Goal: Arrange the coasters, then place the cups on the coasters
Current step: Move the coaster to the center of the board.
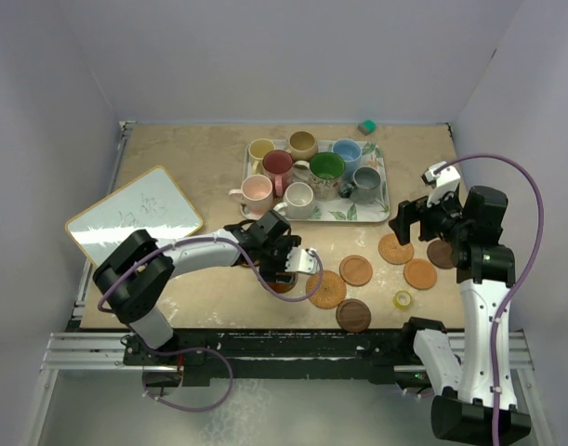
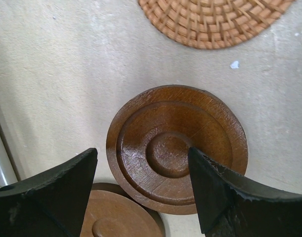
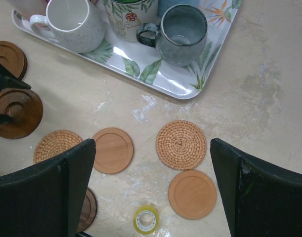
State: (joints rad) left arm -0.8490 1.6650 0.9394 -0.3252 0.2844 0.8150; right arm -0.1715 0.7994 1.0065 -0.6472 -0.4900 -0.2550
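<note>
Fingers are spread, empty — the left gripper is set over a dark wood coaster, apparently to grasp it; the right gripper is held aloft

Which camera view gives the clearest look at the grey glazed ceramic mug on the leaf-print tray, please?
The right wrist view: the grey glazed ceramic mug sits close, handle and interior visible. The top external view shows the mug small, at the right of the leaf-print rectangular tray. The left wrist view misses it.
</note>
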